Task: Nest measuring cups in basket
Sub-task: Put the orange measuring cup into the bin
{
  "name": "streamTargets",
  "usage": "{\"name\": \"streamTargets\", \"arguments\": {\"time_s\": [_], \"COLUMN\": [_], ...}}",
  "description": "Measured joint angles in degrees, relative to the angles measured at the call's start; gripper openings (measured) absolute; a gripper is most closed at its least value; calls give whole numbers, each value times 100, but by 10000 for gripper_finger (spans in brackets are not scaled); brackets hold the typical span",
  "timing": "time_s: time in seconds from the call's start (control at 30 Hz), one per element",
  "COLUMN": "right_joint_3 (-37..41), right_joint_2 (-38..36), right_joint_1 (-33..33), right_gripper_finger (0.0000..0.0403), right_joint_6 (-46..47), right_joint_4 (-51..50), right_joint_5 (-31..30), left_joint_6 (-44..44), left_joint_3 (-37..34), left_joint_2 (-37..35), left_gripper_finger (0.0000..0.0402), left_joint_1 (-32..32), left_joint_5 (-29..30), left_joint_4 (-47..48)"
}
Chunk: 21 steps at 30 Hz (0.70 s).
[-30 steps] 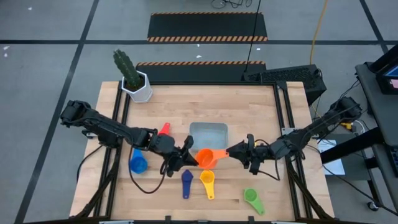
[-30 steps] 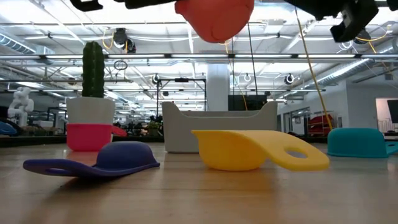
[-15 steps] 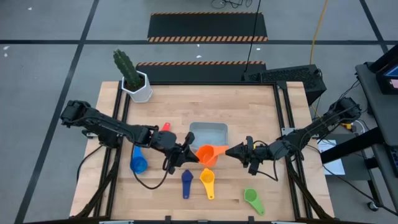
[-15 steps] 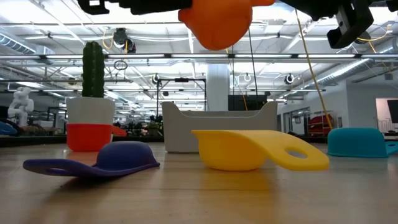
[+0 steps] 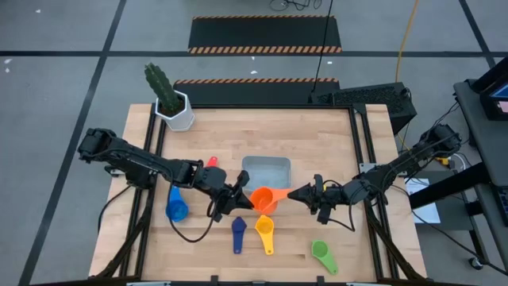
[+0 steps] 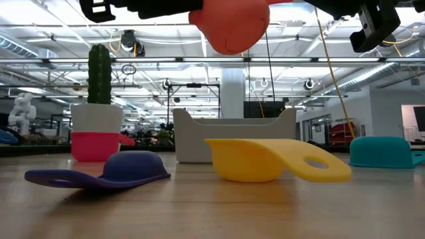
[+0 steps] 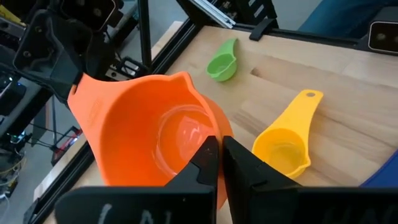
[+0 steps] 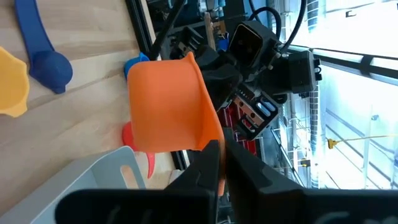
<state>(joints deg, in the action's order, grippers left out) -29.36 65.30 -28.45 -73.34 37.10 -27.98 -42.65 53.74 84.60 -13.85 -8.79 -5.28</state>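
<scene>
The orange measuring cup hangs in the air just in front of the pale basket, mouth up, between my left gripper and my right gripper. Both are shut on it. The red cup and blue cup stand left of the basket. The navy cup, yellow cup and green cup lie near the table's near edge. A light blue cup shows only in the low view. My left gripper pinches the orange cup's bowl at its rim, on the side away from the handle, coming from the table's left. The cup is lifted clear and sits upright. My right gripper pinches the free end of the cup's handle, coming level from the table's right.
A white hexagonal pot with a cactus stands at the far left corner. Black rails run along the table's left and right sides. Bare wood lies right of the basket and along the far edge.
The orange cup, held between both grippers, has sunk a little in the low view. My left gripper has stayed shut on it, my right gripper has closed on its handle, and the other cups have not moved.
</scene>
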Motion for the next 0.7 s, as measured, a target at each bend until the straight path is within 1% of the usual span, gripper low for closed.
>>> {"name": "streamTargets", "arguments": {"time_s": [0.2, 0.37, 0.53, 0.7], "right_joint_3": [0, 0, 0, 0], "right_joint_2": [0, 2, 2, 2], "right_joint_1": [2, 2, 75, 169], "right_gripper_finger": [9, 9, 9, 6], "right_joint_6": [0, -131, -72, -23], "right_joint_4": [84, 122, 144, 127], "right_joint_5": [253, 308, 568, 604], "left_joint_6": [-106, -26, -31, 48], "left_joint_3": [0, 0, 0, 0], "left_joint_2": [0, -2, -2, -2], "left_gripper_finger": [11, 6, 10, 8], "left_joint_1": [-4, 7, 0, 2], "left_joint_5": [-54, -215, -254, -259], "left_joint_4": [-12, -43, -41, -30]}}
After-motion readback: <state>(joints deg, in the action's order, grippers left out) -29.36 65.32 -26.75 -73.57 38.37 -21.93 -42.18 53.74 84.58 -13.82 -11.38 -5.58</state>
